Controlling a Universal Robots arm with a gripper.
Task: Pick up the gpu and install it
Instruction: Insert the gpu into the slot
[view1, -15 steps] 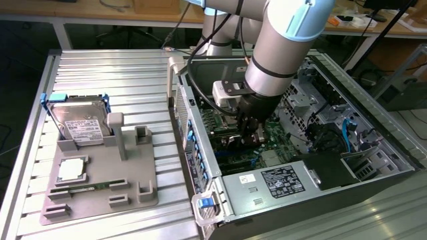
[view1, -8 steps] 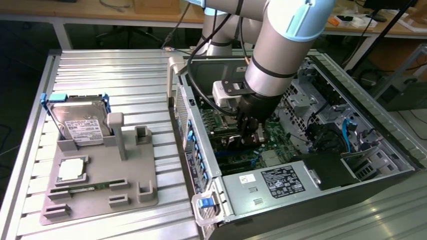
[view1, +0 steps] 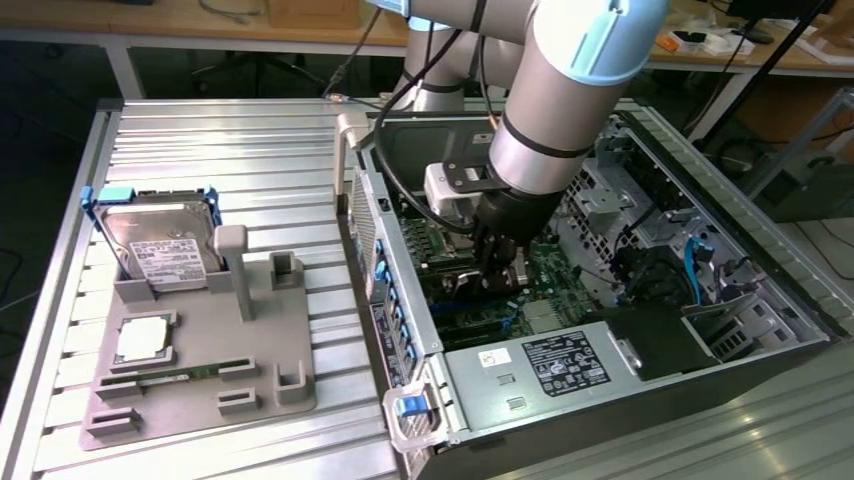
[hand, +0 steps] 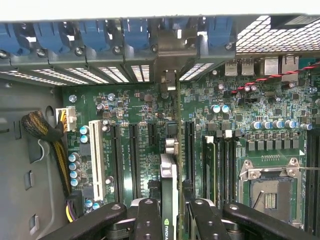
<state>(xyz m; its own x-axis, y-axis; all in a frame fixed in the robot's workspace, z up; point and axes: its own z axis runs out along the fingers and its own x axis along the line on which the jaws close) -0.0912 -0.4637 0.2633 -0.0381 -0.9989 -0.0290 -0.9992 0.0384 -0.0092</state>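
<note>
In the exterior view the grey robot arm (view1: 561, 100) reaches down into the open black computer case (view1: 747, 330), with its black gripper (view1: 497, 268) low over the green motherboard (view1: 567, 290). On the exterior view's left, a grey plastic fixture tray (view1: 267, 340) carries a silver hard drive (view1: 160, 245) with a white label and a thin green memory stick (view1: 174, 375). The wrist view adds the grip. Both black fingers (hand: 147, 220) are clamped on the gpu (hand: 169, 175), a flat card seen edge-on, standing upright among the long black expansion slots (hand: 134, 155). Whether it is seated cannot be told.
</note>
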